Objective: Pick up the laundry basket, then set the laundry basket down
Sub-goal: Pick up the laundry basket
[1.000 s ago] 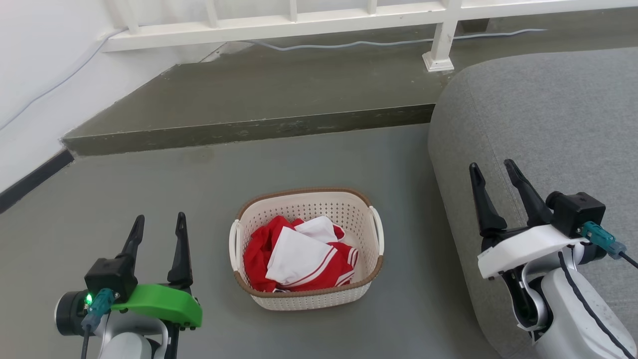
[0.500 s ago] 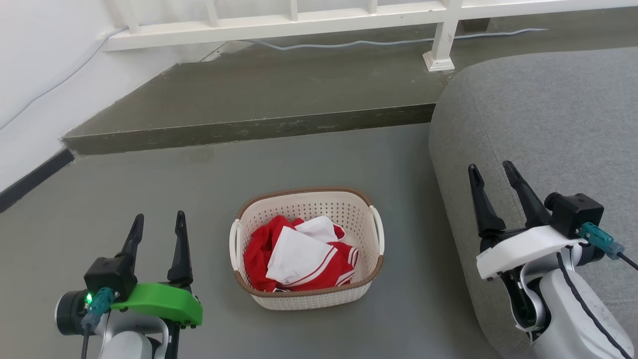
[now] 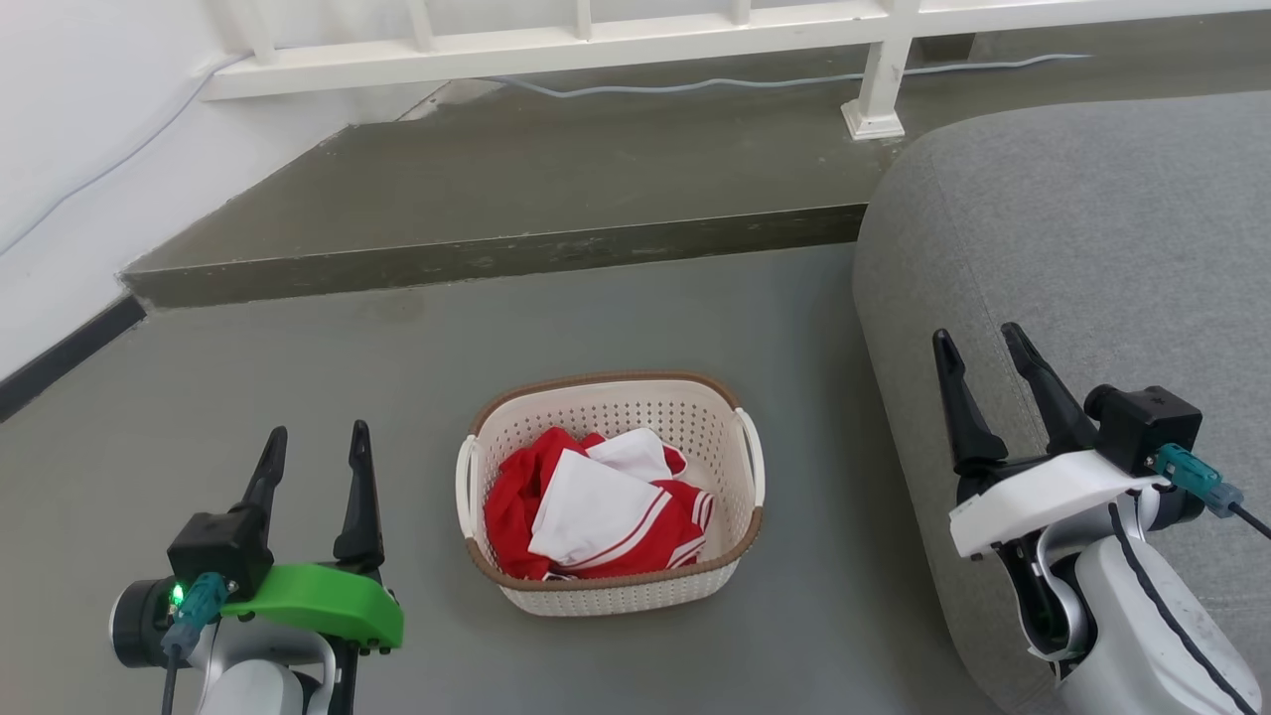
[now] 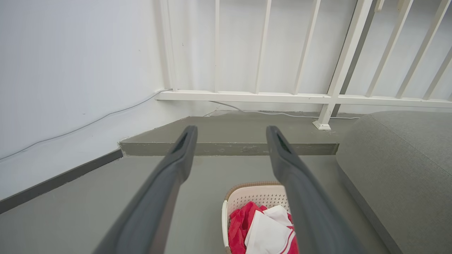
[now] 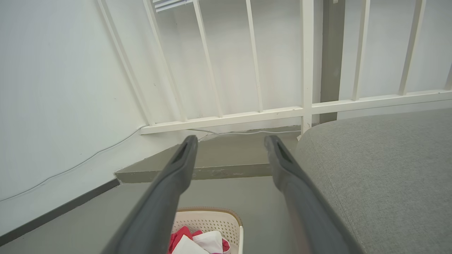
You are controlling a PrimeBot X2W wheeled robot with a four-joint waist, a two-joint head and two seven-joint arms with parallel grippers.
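Note:
The laundry basket (image 3: 695, 419) is cream-white and perforated with a brown rim, and it stands on the grey floor in the middle of the head view with red and white clothes (image 3: 596, 506) inside. My left gripper (image 3: 314, 443) hangs open to the basket's left, apart from it. Off to the right, my right gripper (image 3: 978, 339) is open over the sofa's edge. In the left wrist view the basket (image 4: 252, 194) lies low between the open fingers (image 4: 176, 158). The right wrist view catches the basket (image 5: 212, 220) at its bottom edge.
A grey sofa (image 3: 1092, 218) fills the right side, close to the basket. Behind the basket a raised concrete step (image 3: 496, 258) crosses the floor, with a white railing (image 3: 874, 70) and a cable (image 3: 695, 87) on it. A white wall (image 3: 70, 149) borders the left.
The right gripper has barely moved. The basket and the left gripper have stayed put.

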